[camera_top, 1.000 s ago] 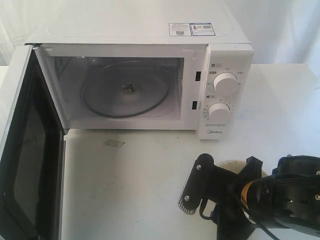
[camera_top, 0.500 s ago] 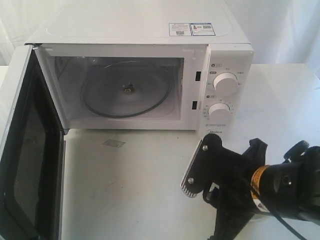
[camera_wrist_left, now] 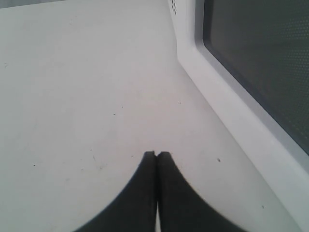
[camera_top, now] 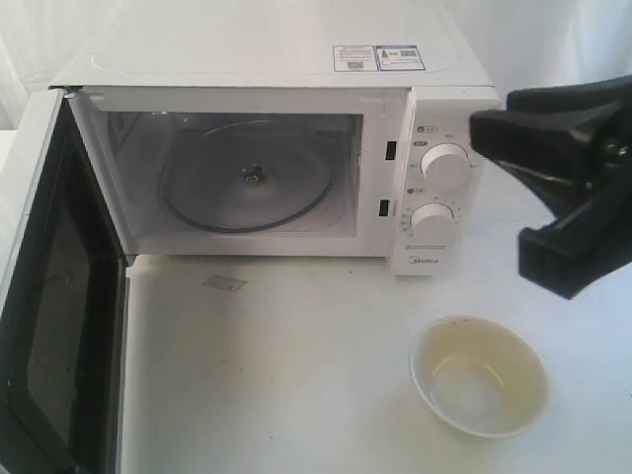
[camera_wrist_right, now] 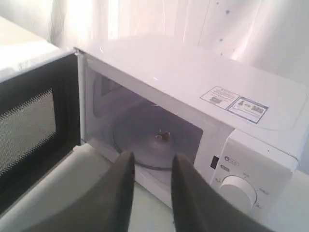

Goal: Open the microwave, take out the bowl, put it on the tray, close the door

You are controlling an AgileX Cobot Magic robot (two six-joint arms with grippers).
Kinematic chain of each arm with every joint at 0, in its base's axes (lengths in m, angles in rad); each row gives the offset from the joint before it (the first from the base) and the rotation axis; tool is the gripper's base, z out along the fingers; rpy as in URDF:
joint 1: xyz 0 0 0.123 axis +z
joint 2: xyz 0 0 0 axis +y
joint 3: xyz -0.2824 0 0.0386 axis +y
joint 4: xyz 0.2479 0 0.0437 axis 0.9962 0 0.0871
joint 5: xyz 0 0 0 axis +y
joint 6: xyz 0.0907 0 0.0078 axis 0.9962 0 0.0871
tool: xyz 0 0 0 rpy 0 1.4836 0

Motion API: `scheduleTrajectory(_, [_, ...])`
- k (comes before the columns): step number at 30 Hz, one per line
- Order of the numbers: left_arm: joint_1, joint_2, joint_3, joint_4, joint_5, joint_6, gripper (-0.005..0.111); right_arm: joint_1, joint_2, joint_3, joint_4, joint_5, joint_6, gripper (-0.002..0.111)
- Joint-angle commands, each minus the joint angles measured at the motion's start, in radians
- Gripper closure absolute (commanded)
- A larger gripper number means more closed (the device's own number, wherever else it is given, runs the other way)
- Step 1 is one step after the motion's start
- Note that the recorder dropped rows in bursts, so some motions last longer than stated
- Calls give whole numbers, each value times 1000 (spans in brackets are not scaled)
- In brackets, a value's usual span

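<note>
- The right tool (camera_top: 502, 193) hangs raised, partly open and empty, beside the dials (camera_top: 446, 166).
- The left tool (camera_wrist_left: 157, 155) is pinched together on nothing, low over the desk (camera_wrist_left: 72, 96) near the door (camera_wrist_left: 260, 63).
- The bowl (camera_top: 479, 377) sits upright on the desk, in front of the microwave (camera_top: 247, 49).
- The door stands swung wide.

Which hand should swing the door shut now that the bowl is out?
Left. The left hand, shut and empty, sits right beside the outer face of the open door, so it could likely push it closed. The right hand hangs open near the dials, far from the door.
</note>
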Motion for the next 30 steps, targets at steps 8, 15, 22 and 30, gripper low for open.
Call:
scheduleTrajectory(8, [1, -4, 4, -4, 1, -4, 107, -9, -53, 284, 42, -364, 51, 108])
scheduleTrajectory(15, [1, -4, 4, -4, 1, -4, 107, -9, -53, 353, 58, -429, 51, 108])
scheduleTrajectory(22, [1, -4, 4, -4, 1, -4, 107, -9, -53, 379, 58, -440, 51, 108])
scheduleTrajectory(30, [1, -4, 4, -9, -116, -34, 107, -9, -53, 387, 58, -434, 51, 108])
